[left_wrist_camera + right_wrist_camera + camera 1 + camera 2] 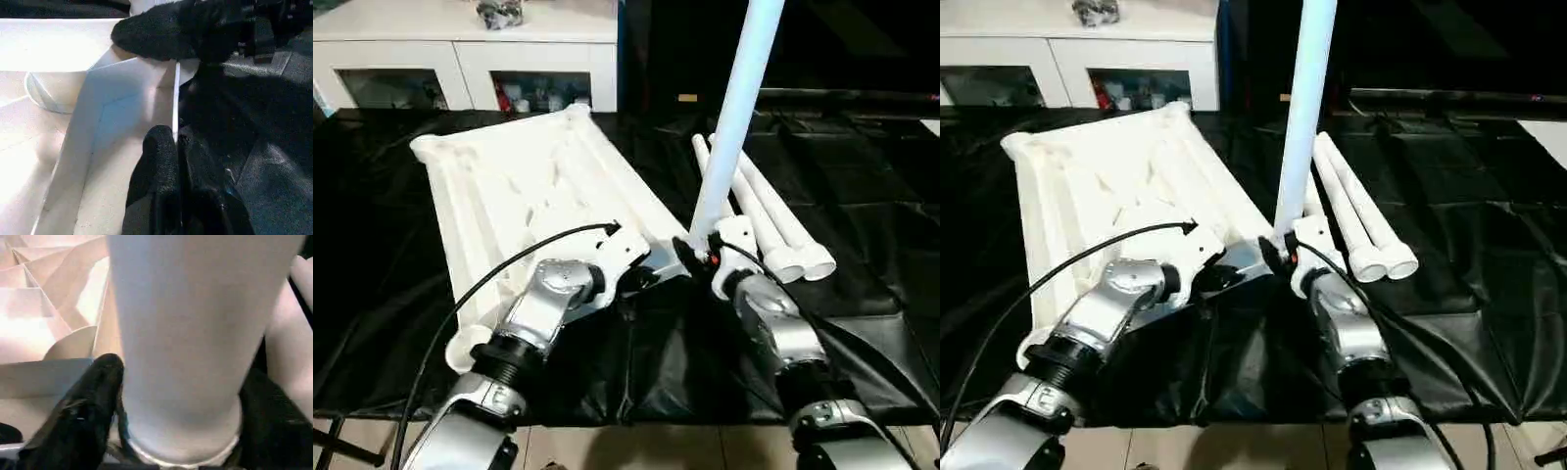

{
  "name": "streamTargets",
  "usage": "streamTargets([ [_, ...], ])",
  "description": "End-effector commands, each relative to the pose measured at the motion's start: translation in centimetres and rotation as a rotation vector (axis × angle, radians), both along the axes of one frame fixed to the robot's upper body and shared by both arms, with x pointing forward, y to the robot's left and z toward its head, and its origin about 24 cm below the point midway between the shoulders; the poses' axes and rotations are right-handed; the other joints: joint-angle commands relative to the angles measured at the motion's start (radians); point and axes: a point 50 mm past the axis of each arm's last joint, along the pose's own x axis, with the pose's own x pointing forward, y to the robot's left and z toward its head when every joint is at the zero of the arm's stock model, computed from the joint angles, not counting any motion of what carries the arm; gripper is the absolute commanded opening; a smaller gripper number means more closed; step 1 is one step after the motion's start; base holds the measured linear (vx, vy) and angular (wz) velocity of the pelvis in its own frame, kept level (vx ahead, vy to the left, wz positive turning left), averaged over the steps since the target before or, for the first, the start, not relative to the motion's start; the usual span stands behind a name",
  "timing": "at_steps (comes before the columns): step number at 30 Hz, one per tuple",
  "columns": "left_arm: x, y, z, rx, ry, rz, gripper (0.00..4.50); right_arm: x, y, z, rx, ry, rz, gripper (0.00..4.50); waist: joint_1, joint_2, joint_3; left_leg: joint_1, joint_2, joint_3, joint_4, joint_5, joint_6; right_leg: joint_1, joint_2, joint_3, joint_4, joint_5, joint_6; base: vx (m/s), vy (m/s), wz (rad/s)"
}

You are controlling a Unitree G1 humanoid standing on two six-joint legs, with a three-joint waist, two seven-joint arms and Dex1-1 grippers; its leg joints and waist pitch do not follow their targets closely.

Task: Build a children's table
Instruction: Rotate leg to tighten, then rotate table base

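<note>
The white table top (pixel 509 186) lies upside down on black cloth, ribs facing up. My left gripper (pixel 664 258) is shut on the thin rim wall at its near right corner; the left wrist view shows both fingers (pixel 161 161) pinching that wall. One white tube leg (pixel 736 108) stands nearly upright at that same corner, leaning slightly right at the top. My right gripper (pixel 705 251) is opening around the leg's base, with a black finger (pixel 93 396) pressed against the tube (pixel 195 308). Loose legs (pixel 773 220) lie side by side just right of the upright one.
A white cabinet with glass doors (pixel 460 59) stands behind the table top. Black cloth (pixel 862 196) covers the work surface. Its front edge runs below my forearms, and bare floor (pixel 636 446) shows past it. A black cable (pixel 480 284) loops over my left forearm.
</note>
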Motion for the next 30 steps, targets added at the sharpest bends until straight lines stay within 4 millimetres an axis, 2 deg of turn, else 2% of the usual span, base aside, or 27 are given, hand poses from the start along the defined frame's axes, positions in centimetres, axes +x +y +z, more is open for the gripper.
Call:
streamTargets([
  [1,-0.2,-0.1,0.2,-0.007,-0.019,0.021,0.0,-1.2,1.1,-2.2,-0.023,0.102,0.046,3.82,0.002,-0.001,-0.055,0.004,0.083,-0.045,-0.065,-0.154,0.071,0.044,-0.123,0.079,-0.075,-0.245,-0.167,0.0,0.0,0.0],
  [3,-0.2,0.0,0.2,-0.006,-0.018,0.022,0.0,-1.1,0.9,-2.1,-0.034,0.094,0.046,3.86,-0.003,-0.002,-0.054,0.003,0.082,-0.045,-0.065,-0.165,0.068,0.044,-0.121,0.078,-0.078,-0.266,-0.161,0.0,0.0,0.0],
  [5,-0.2,0.4,0.0,-0.005,-0.015,0.022,0.0,-1.1,-0.3,-1.4,-0.071,0.053,0.059,3.86,-0.003,-0.003,-0.054,0.004,0.082,-0.045,-0.065,-0.169,0.066,0.044,-0.12,0.078,-0.079,-0.273,-0.154,0.0,0.0,0.0],
  [9,-0.1,1.1,-0.1,0.006,-0.023,0.03,0.0,-1.4,-2.3,0.3,-0.111,-0.006,0.099,3.86,0.005,-0.007,-0.055,0.004,0.084,-0.043,-0.064,-0.15,0.081,0.044,-0.119,0.08,-0.076,-0.245,-0.141,0.0,0.0,0.0],
  [10,0.0,1.2,-0.1,0.008,-0.025,0.031,0.0,-1.5,-2.7,0.6,-0.117,-0.015,0.109,3.86,0.006,-0.011,-0.054,0.0,0.08,-0.044,-0.064,-0.149,0.086,0.048,-0.119,0.079,-0.077,-0.254,-0.137,0.0,0.0,0.0],
  [12,0.0,1.3,-0.1,0.01,-0.026,0.032,0.0,-1.6,-2.9,0.9,-0.121,-0.022,0.118,3.86,0.006,-0.012,-0.052,-0.001,0.078,-0.043,-0.062,-0.152,0.089,0.047,-0.12,0.077,-0.081,-0.286,-0.13,0.0,0.0,0.0],
  [13,0.0,1.4,-0.1,0.01,-0.022,0.033,0.44,-1.8,-3.3,1.2,-0.126,-0.028,0.13,3.88,0.004,-0.017,-0.051,-0.001,0.077,-0.044,-0.063,-0.158,0.09,0.047,-0.119,0.076,-0.084,-0.316,-0.125,0.0,0.0,0.0],
  [14,0.0,1.5,-0.1,0.009,-0.027,0.031,0.55,-2.1,-3.8,1.8,-0.135,-0.039,0.153,3.88,0.006,-0.015,-0.05,0.001,0.077,-0.044,-0.062,-0.161,0.089,0.045,-0.118,0.076,-0.086,-0.328,-0.119,0.0,0.0,0.0],
  [17,0.2,1.9,0.7,-0.037,-0.027,0.044,0.61,-3.4,-4.9,3.4,-0.149,-0.042,0.271,3.88,0.013,-0.016,-0.051,0.002,0.081,-0.045,-0.064,-0.159,0.096,0.047,-0.116,0.077,-0.085,-0.327,-0.102,0.0,0.0,0.0],
  [19,0.2,2.1,1.1,-0.054,-0.032,0.051,0.87,-3.7,-5.0,3.7,-0.152,-0.039,0.312,3.88,0.013,-0.017,-0.053,-0.001,0.085,-0.046,-0.063,-0.143,0.102,0.044,-0.117,0.077,-0.077,-0.267,-0.12,0.0,0.0,0.0],
  [20,0.7,2.8,2.1,-0.056,-0.077,0.08,0.87,-4.6,-5.3,4.1,-0.171,-0.028,0.399,3.88,0.012,-0.016,-0.052,-0.003,0.082,-0.046,-0.063,-0.143,0.104,0.048,-0.116,0.075,-0.077,-0.26,-0.124,0.0,0.0,0.0],
  [21,0.7,2.8,2.1,-0.056,-0.077,0.08,0.87,-4.6,-5.3,4.1,-0.171,-0.028,0.399,3.88,0.015,-0.019,-0.053,-0.002,0.084,-0.046,-0.06,-0.142,0.109,0.047,-0.118,0.077,-0.077,-0.249,-0.127,0.0,0.0,0.0],
  [22,1.2,3.7,3.1,-0.056,-0.112,0.121,0.87,-5.0,-5.4,4.3,-0.177,-0.018,0.439,3.88,0.013,-0.015,-0.051,-0.006,0.081,-0.047,-0.061,-0.141,0.11,0.048,-0.117,0.075,-0.076,-0.247,-0.133,0.0,0.0,0.0],
  [25,1.6,4.3,3.8,-0.057,-0.136,0.15,0.87,-5.2,-5.4,4.5,-0.181,-0.01,0.465,3.88,0.015,-0.015,-0.049,0.001,0.079,-0.044,-0.059,-0.149,0.105,0.044,-0.114,0.073,-0.082,-0.281,-0.133,0.0,0.0,0.0],
  [26,2.3,6.7,5.8,-0.041,-0.191,0.235,0.87,-5.7,-4.7,4.7,-0.184,0.009,0.518,3.88,0.016,-0.009,-0.049,0.001,0.079,-0.045,-0.059,-0.148,0.102,0.045,-0.112,0.072,-0.081,-0.28,-0.135,0.0,0.0,0.0],
  [27,2.3,6.7,5.8,-0.041,-0.191,0.235,0.87,-5.7,-4.7,4.7,-0.184,0.009,0.518,3.88,0.018,-0.011,-0.053,0.001,0.082,-0.048,-0.059,-0.136,0.1,0.046,-0.11,0.072,-0.073,-0.249,-0.138,0.0,0.0,0.0],
  [28,2.5,7.6,6.6,-0.029,-0.214,0.264,0.87,-5.9,-4.4,4.8,-0.188,0.021,0.534,3.88,0.015,-0.01,-0.051,-0.001,0.083,-0.049,-0.061,-0.133,0.1,0.045,-0.109,0.072,-0.072,-0.237,-0.141,0.0,0.0,0.0],
  [29,2.8,9.7,7.7,0.022,-0.252,0.321,0.87,-5.9,-3.8,4.7,-0.197,0.032,0.542,3.88,0.015,-0.015,-0.052,0.003,0.085,-0.049,-0.061,-0.133,0.099,0.044,-0.11,0.073,-0.07,-0.221,-0.146,0.0,0.0,0.0],
  [30,2.8,10.4,8.0,0.047,-0.263,0.341,0.87,-5.8,-3.6,4.7,-0.196,0.037,0.54,3.88,0.016,-0.018,-0.053,0.005,0.086,-0.049,-0.061,-0.126,0.094,0.043,-0.113,0.075,-0.065,-0.208,-0.157,0.0,0.0,0.0],
])
